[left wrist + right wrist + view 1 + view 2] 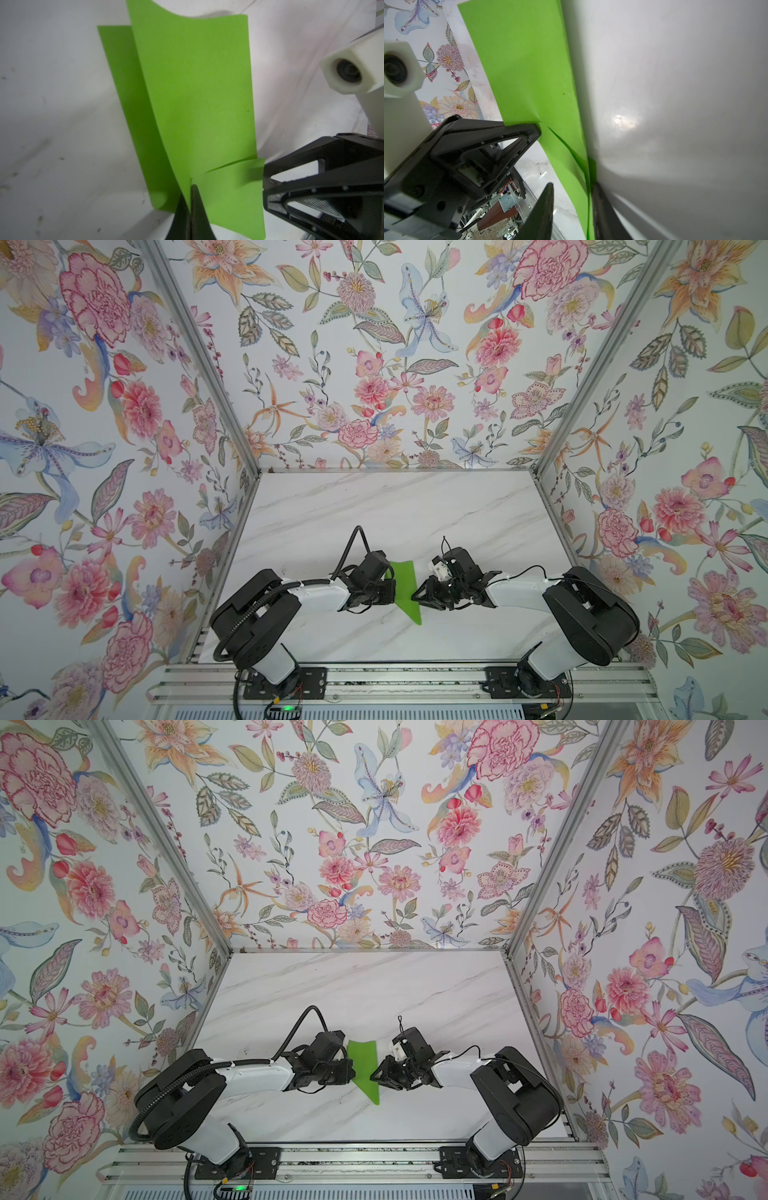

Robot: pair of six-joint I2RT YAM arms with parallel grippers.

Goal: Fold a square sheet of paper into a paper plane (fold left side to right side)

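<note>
Paper (405, 585), bright green, narrow strip, layers splayed, possibly slit

The bright green square sheet of paper (404, 585), folded into a narrow tapering wedge with layers splayed apart, sits near the tabletop's (374, 510) front middle

Green paper (405, 585): one. Two grippers: left gripper (190, 193), right gripper (573, 187). Table (374, 510): one.

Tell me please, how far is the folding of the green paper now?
Done: the green paper is already a narrow, layered, pointed strip. In hand: the left gripper is shut on it; the right gripper stands open around its edge. Left: flat wings do not show yet, so more folding probably remains.
</note>
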